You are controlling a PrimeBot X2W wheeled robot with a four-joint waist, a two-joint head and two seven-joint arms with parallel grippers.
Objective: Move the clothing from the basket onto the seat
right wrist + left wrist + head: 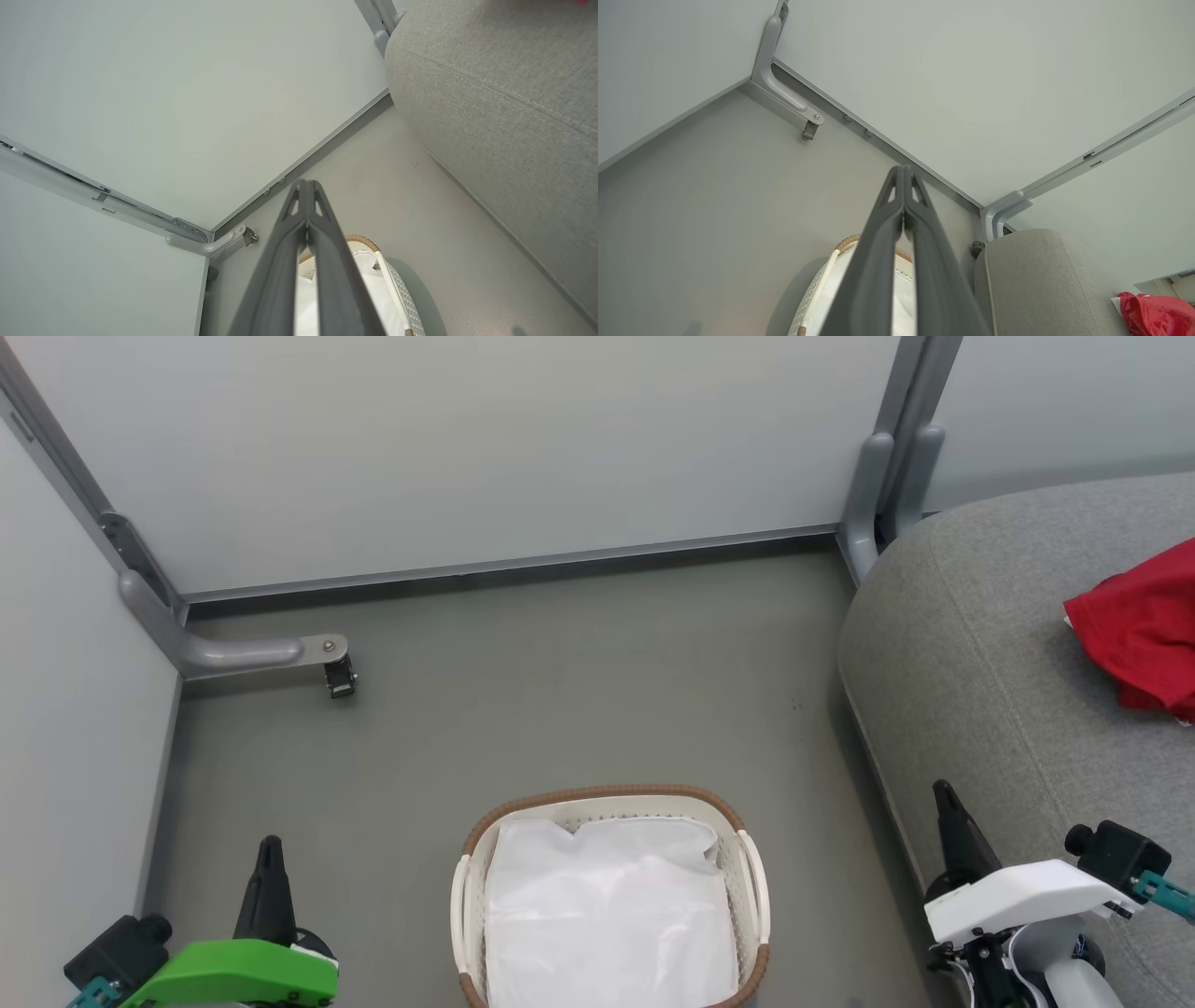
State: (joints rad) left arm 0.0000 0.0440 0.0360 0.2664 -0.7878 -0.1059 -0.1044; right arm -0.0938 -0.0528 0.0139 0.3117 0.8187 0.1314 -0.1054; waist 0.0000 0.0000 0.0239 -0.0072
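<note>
Right jaws closed; clothing (1144,630) beyond, on seat (980,644).

You're in a partitioned test cell dressed as a home corner: bare pale partition panels (485,448) in grey metal frames, a bolted foot bracket (243,655), plain grey floor (579,691), a sofa seat (971,635) and laundry basket (597,794)
</note>
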